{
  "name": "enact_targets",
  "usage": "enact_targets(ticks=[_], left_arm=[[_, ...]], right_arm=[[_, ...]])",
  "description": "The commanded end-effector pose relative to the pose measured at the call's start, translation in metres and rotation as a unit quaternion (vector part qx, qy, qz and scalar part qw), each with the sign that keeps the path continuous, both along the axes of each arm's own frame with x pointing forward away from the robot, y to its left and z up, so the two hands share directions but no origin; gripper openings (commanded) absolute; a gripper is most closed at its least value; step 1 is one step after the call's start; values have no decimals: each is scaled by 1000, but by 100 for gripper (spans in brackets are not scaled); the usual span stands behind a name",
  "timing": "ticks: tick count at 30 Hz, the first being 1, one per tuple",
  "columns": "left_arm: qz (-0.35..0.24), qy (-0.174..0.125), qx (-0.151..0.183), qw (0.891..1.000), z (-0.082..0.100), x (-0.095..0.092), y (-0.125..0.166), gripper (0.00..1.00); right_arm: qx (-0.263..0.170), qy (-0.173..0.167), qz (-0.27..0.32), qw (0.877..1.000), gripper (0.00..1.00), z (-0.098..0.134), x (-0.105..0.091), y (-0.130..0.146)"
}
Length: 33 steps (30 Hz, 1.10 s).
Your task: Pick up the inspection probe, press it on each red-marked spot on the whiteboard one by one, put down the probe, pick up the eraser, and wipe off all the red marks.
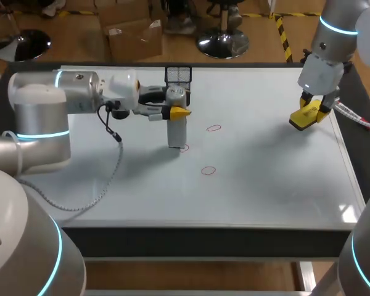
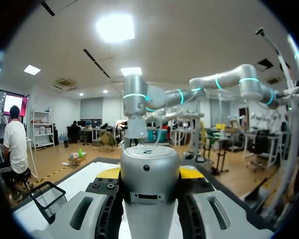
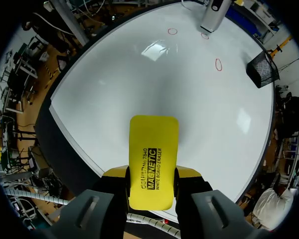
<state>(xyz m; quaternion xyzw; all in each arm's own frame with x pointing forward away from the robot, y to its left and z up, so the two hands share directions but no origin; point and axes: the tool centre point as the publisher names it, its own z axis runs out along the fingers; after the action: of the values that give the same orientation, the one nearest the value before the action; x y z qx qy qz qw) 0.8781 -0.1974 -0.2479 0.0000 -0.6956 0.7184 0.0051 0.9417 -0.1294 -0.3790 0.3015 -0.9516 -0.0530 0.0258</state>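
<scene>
Across the whiteboard [image 1: 265, 185] all three red marks [image 1: 208, 171] are showing unwiped, the left claw [image 1: 181, 113] is gripping the probe [image 1: 177, 134] upright just beside one, and the right claw [image 3: 150, 181] is clamping the eraser [image 3: 153, 149] near the right edge, so pressing looks unfinished.

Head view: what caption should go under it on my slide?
Left gripper holds the probe beside a red mark; right gripper holds the yellow eraser.

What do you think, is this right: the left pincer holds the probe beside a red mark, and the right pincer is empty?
Not quite. The right pincer is not empty: it holds the yellow eraser, as the right wrist view shows. The rest stands: the left pincer holds the probe beside a red mark.
</scene>
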Motion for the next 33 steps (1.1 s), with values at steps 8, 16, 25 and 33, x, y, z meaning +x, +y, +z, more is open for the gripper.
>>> enact_targets(ticks=[8,16,25,33], left_arm=[[4,9,-2,1000,-10,1,-3,0],[3,10,-4,1000,-13,1,-10,0],[0,11,-1,1000,-16,1,-15,0],[2,15,2,1000,-20,0,-14,0]], right_arm=[[-1,1,1,1000,0,1,0,0],[-1,1,1,1000,0,1,0,0],[-1,1,1,1000,0,1,0,0],[-1,1,1,1000,0,1,0,0]])
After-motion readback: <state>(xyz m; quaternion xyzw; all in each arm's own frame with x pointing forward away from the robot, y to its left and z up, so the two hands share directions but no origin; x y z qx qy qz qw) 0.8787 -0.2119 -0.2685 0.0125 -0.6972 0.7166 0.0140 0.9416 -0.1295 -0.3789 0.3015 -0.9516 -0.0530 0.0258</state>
